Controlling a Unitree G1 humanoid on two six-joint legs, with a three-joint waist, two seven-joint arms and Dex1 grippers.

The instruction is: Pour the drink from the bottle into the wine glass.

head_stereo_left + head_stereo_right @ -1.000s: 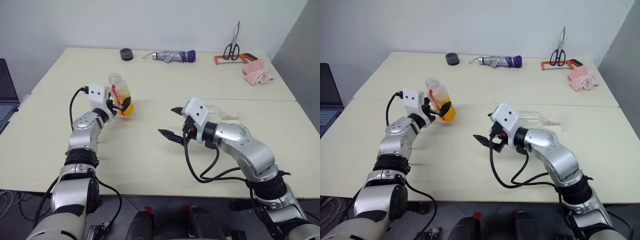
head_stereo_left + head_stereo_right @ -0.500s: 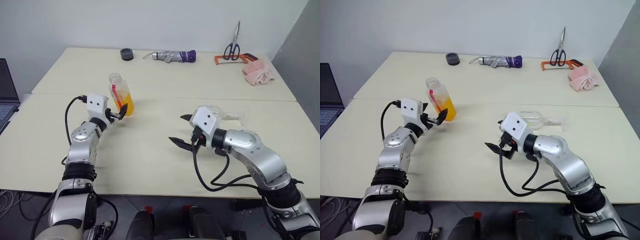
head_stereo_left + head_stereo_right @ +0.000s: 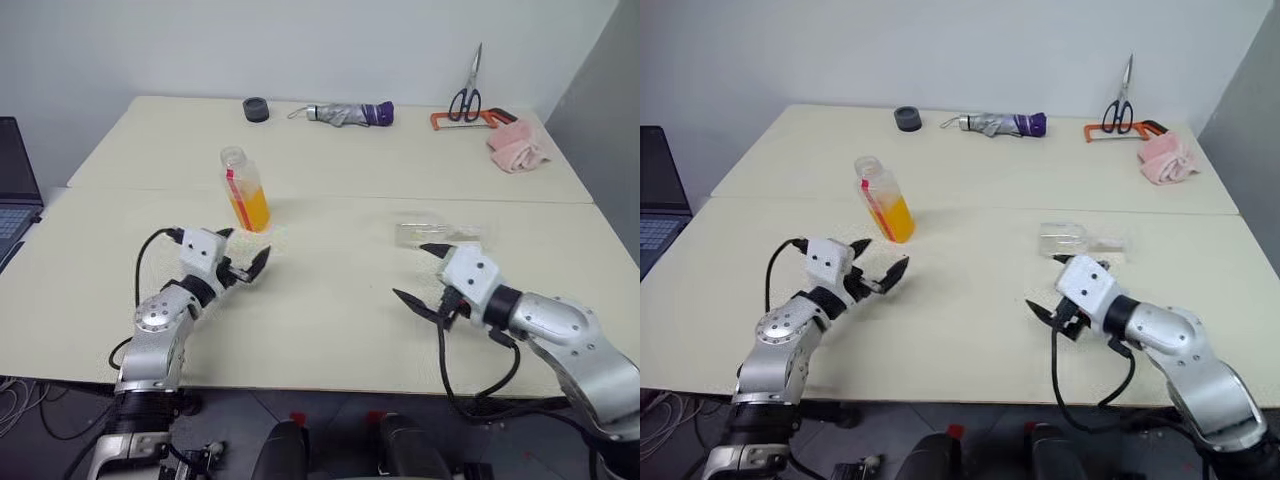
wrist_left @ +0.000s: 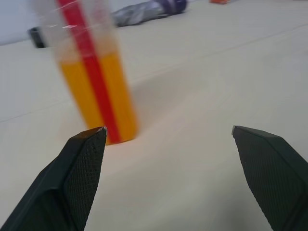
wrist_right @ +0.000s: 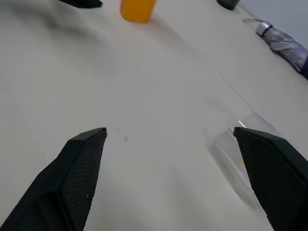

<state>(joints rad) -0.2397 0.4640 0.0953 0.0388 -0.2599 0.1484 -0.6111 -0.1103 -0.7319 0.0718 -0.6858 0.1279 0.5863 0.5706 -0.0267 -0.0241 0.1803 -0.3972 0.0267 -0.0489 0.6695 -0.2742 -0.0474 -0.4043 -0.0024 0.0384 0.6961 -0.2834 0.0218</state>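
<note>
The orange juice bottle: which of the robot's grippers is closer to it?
Left. The left gripper hovers open just in front of the bottle; the right gripper is far across the table.

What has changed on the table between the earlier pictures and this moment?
The left end effector pulled back toward the robot; the bottle now stands upright on the table, apart from it. The right end effector also drew back, off to the right, open. The wine glass lies on its side as before. The umbrella, scissors and pink cloth stayed in place.
</note>
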